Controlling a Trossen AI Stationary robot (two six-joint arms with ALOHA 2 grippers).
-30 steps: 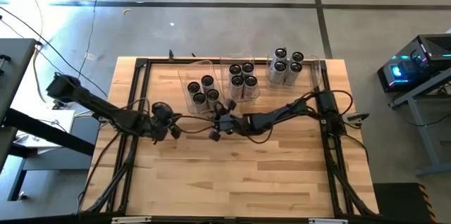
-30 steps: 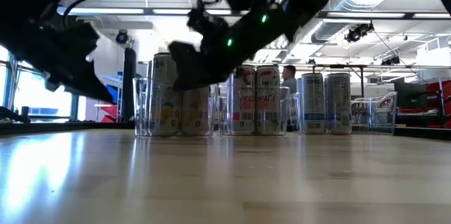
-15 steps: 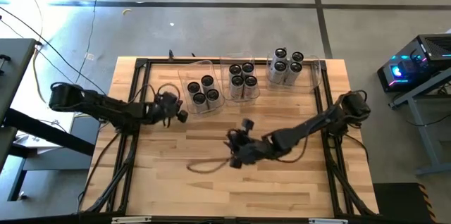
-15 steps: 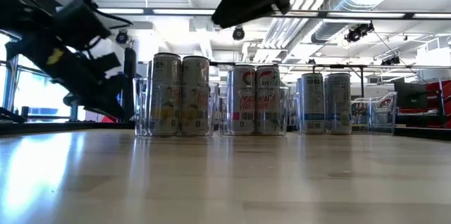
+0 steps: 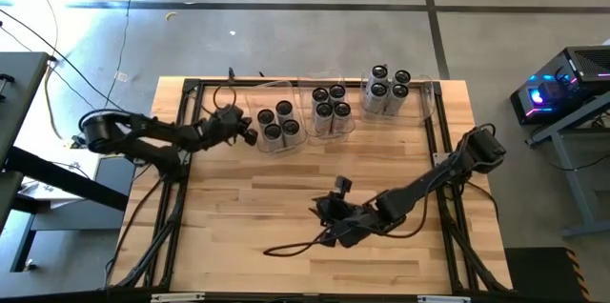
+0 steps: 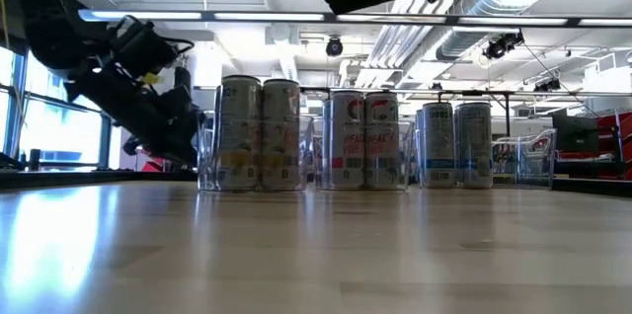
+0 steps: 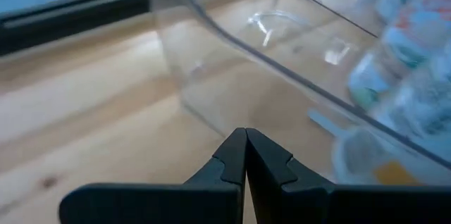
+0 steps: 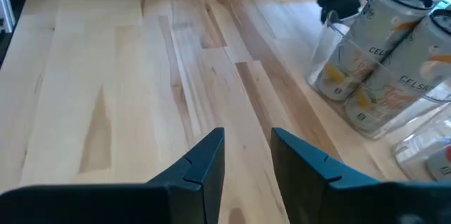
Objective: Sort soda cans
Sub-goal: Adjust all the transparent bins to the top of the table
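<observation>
Soda cans with silver-grey sides stand upright in three clear bins along the table's far side: a left bin [image 5: 277, 122], a middle bin [image 5: 331, 108] and a right bin [image 5: 387, 88], each with several cans. My left gripper [image 5: 249, 135] is shut, at the left bin's left wall [image 7: 211, 76]. My right gripper [image 5: 322, 212] hangs open and empty over the table's middle, well toward the near side of the bins; its wrist view looks across bare wood at the left bin's cans [image 8: 366, 69]. In the low view the left bin's cans [image 6: 259, 134] stand beside the left gripper [image 6: 173, 126]. My left gripper meets the left bin's left wall low down [image 7: 232, 122] with the tips of its shut fingers [image 7: 245, 146], coming level from the table's left side. The bin stands flat on the table with its cans upright.
A dark metal frame [image 5: 191, 151] runs around the table's edges. A loose dark cable [image 5: 286, 246] loops on the wood near my right arm. Bare wood [image 5: 248, 208] lies between the bins and the near edge. The room with desks shows behind the bins.
My right gripper has drawn back from the left bin toward the table's near edge. My left gripper has moved toward the far edge and right, up to the left bin's wall. The left bin and its cans have slid slightly to the right, and the middle bin with them.
</observation>
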